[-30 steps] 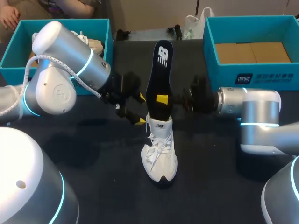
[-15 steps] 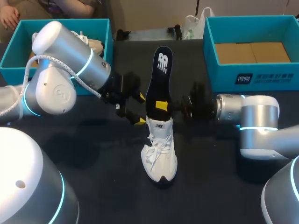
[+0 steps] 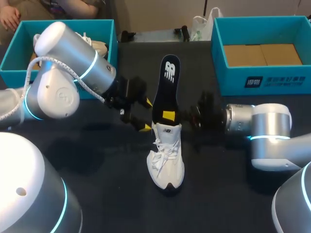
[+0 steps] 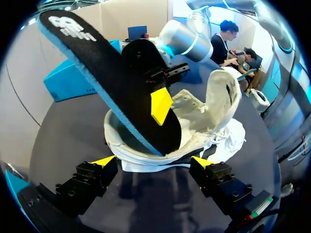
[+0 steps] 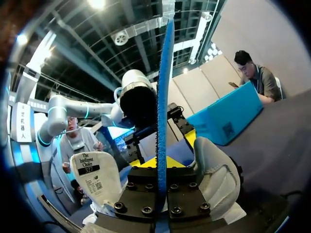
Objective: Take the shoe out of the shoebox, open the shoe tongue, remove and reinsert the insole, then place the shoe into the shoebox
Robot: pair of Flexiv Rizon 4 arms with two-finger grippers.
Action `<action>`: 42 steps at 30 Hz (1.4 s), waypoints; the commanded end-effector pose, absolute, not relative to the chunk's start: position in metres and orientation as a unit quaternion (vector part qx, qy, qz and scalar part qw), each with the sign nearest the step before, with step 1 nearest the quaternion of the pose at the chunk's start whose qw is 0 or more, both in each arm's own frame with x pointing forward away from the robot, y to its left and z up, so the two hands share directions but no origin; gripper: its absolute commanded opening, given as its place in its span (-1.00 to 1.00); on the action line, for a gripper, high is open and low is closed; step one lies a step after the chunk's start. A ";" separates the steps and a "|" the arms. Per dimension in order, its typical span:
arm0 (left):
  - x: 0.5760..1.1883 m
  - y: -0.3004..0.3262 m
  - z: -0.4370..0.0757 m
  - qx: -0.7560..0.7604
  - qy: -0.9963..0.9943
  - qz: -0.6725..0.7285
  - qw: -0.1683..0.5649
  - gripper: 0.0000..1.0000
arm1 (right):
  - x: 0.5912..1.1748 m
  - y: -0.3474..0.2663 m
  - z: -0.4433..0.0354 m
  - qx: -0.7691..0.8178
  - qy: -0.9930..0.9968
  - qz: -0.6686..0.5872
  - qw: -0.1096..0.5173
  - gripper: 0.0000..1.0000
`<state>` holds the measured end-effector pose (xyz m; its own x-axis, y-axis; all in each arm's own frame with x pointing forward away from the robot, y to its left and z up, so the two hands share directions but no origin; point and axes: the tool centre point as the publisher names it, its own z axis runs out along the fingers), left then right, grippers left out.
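White sneaker (image 3: pixel 165 160) stands upright mid-table (image 3: pixel 97 194), toe toward the near edge, out of any box. Tongue (image 4: pixel 221 99) is partly raised, and the opening has the insole in it.

Left pincer (image 3: pixel 145 114) sits just beside the heel on the sneaker's left, spread wide and holding nothing. In its wrist view the heel collar is ahead of it, between the two tips but not touching them.

Right pincer (image 3: pixel 170 116) comes in from the other side and is clamped on the black insole (image 3: pixel 166 82), low down just above the collar. Its wrist view shows the insole edge-on, sandwiched between its fingers.

The insole's lower end is in the shoe mouth. The rest sticks up, leaning toward the far edge, logo end on top.

Far left corner: left shoebox (image 3: pixel 14 48) with a second shoe (image 3: pixel 97 47) inside. Far right corner: right shoebox (image 3: pixel 262 82), only cardboard (image 3: pixel 262 54) showing in it.

Step, my read: the insole part, remove or reinsert. One frame can't tell me which way it's going.

Next move if reinserting: left pincer pins the heel so the sneaker doesn't tip, right feeds the front end down toward the toe, then lays the logo end flat. Risk: the insole buckles at the collar.
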<state>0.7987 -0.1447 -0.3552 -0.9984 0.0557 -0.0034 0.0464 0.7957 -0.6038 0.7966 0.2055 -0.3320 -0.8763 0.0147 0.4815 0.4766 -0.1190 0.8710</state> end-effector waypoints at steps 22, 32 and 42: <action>0.808 -0.144 -0.357 -0.049 -0.949 0.313 -0.011 1.00 | 0.788 0.210 -0.347 -0.243 -0.663 -0.680 0.197 -1.00; 0.808 -0.144 -0.358 -0.046 -0.948 0.314 -0.011 1.00 | 0.783 0.209 -0.351 -0.268 -0.662 -0.670 0.205 -1.00; 0.808 -0.144 -0.360 -0.045 -0.949 0.313 -0.009 1.00 | 0.787 0.204 -0.342 -0.259 -0.665 -0.677 0.180 -0.57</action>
<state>0.8076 -0.1427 -0.3587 -0.9959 0.0790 -0.0450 0.0902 0.7980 -0.5958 0.7886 0.2057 -0.3430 -0.7996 0.0887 0.5939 0.5918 -0.0517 0.8044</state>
